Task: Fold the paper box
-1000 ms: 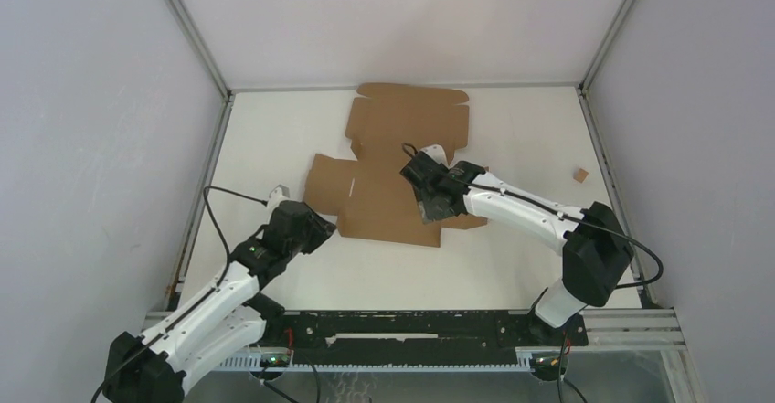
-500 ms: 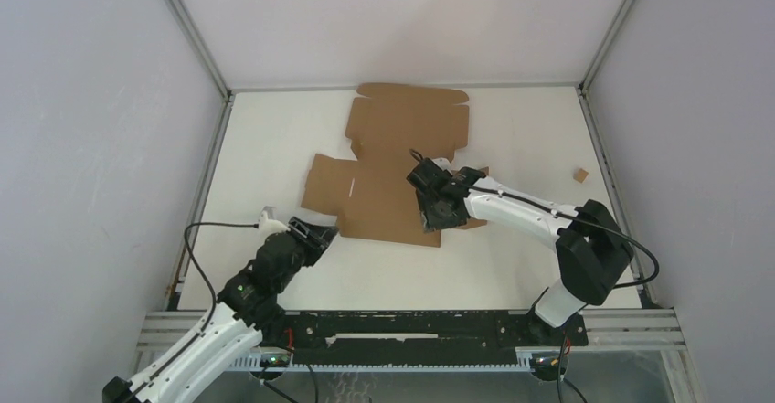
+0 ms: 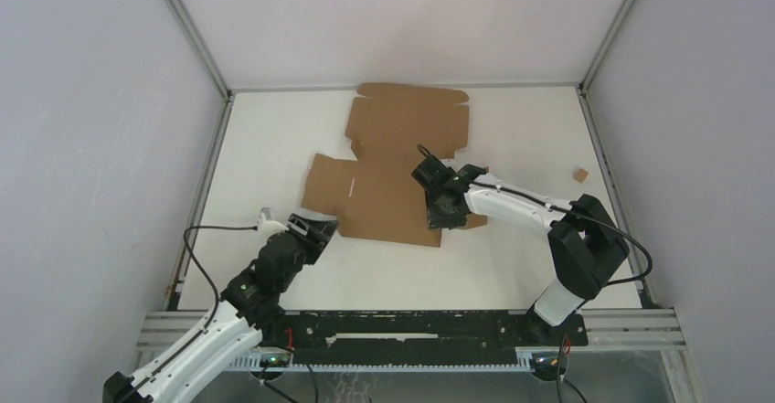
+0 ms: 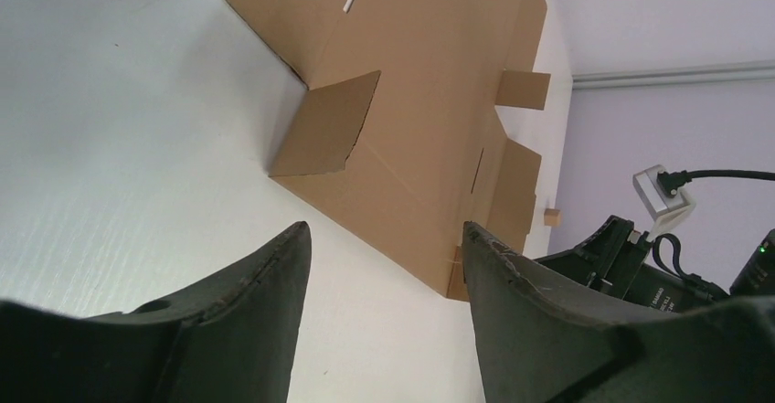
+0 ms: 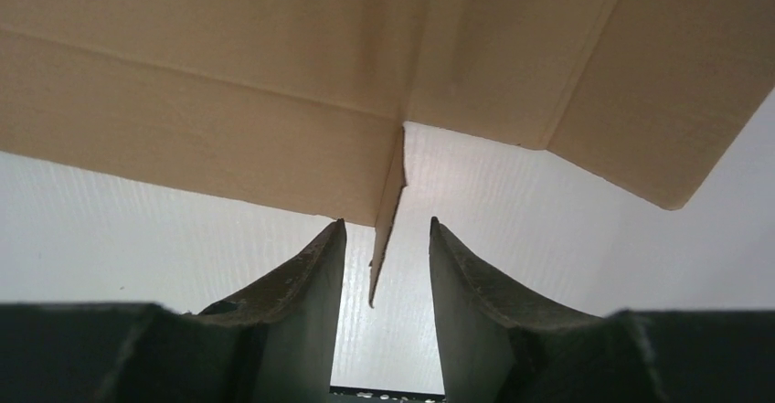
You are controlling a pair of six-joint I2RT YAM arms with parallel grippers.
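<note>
The paper box (image 3: 393, 161) lies mostly flat and unfolded on the white table, brown and unprinted. My left gripper (image 3: 317, 231) is open and empty at its near left corner, where a small flap (image 4: 324, 124) stands up. The left wrist view shows the box (image 4: 429, 83) stretching away ahead of the left gripper (image 4: 384, 238). My right gripper (image 3: 445, 211) is low over the box's near right edge. In the right wrist view the right gripper (image 5: 386, 229) is open, with a thin upright flap edge (image 5: 387, 206) between the fingers, not pinched.
A tiny brown cardboard scrap (image 3: 580, 174) lies near the right wall and also shows in the left wrist view (image 4: 552, 216). Metal frame posts and grey walls bound the table on three sides. The right arm (image 4: 640, 257) shows at the right of the left wrist view.
My left arm has turned its gripper, which stays by the box's near left corner. My right gripper has moved down over the box's front edge.
</note>
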